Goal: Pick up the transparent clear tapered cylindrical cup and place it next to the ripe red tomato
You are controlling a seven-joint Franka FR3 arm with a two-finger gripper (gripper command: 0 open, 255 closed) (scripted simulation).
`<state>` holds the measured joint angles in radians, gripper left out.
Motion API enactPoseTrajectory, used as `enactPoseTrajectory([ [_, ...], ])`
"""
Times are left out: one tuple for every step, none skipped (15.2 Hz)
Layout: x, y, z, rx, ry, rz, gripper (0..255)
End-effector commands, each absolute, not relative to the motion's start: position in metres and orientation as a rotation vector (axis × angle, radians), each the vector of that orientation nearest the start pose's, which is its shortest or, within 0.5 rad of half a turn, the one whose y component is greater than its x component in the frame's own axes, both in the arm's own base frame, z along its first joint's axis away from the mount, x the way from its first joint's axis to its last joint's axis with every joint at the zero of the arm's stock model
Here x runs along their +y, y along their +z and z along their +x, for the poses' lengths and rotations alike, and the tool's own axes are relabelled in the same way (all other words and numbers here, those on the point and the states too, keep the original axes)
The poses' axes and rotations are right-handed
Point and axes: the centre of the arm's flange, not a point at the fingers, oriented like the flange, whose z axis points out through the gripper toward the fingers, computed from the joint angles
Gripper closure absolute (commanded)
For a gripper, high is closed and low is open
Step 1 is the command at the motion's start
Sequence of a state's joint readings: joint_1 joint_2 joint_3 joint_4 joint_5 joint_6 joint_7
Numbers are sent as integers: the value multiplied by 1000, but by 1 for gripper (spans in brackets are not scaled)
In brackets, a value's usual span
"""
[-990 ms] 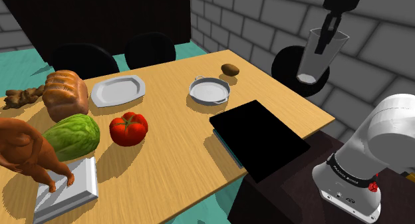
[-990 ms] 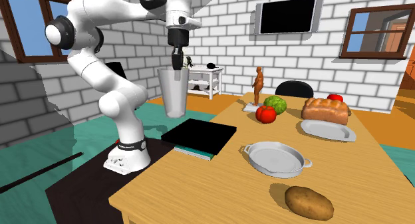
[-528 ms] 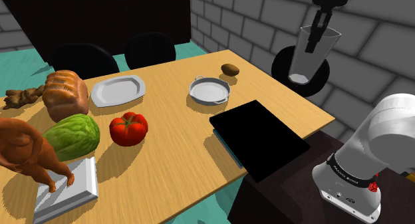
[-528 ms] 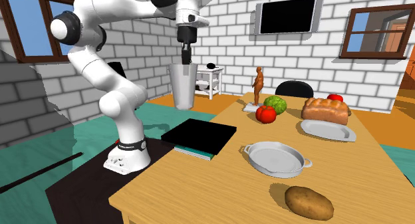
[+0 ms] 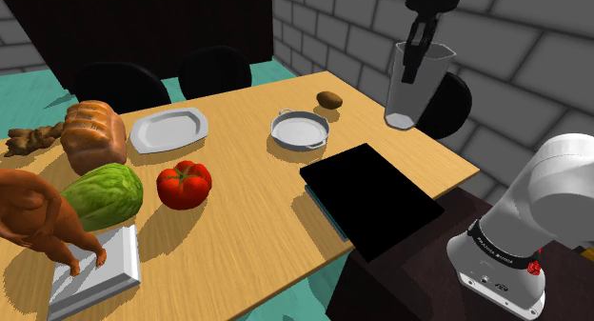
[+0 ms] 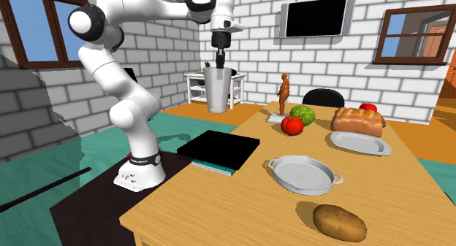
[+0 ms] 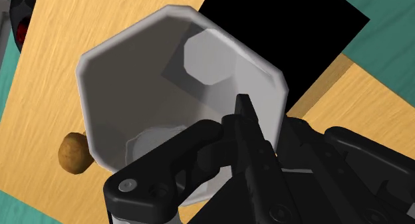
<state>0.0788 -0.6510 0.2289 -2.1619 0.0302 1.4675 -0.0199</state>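
My fingers (image 5: 416,54) are pinched shut on the rim wall of the clear cup (image 5: 409,95), one inside, one outside; it hangs upright below them, mouth up, above the counter (image 5: 249,210); the tomato (image 5: 184,184) lies well away, beyond the grey pan (image 5: 299,130); I judge a long carry that way, then down.

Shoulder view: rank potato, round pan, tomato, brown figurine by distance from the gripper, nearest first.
From the gripper, shut on the cup in the air:
1. Potato, at the table's far edge.
2. Round pan, just nearer the camera, to the potato's left.
3. Tomato, mid-table.
4. Brown figurine, at the shoulder view's lower left.
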Motion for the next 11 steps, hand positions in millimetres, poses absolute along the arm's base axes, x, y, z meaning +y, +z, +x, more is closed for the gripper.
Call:
enactPoseTrajectory([
  [160,622,325,-454,69,-3221,255],
  [172,622,328,-454,69,-3221,255],
  [185,622,332,-454,69,-3221,255],
  [198,622,336,-454,69,-3221,255],
  [210,622,340,-454,69,-3221,255],
  [223,622,343,-454,69,-3221,255],
  [236,622,347,-454,69,-3221,255],
  [248,622,351,-454,69,-3221,255],
  [261,622,355,-454,69,-3221,255],
  [274,622,359,-454,69,-3221,255],
  [286,622,362,-454,69,-3221,255],
])
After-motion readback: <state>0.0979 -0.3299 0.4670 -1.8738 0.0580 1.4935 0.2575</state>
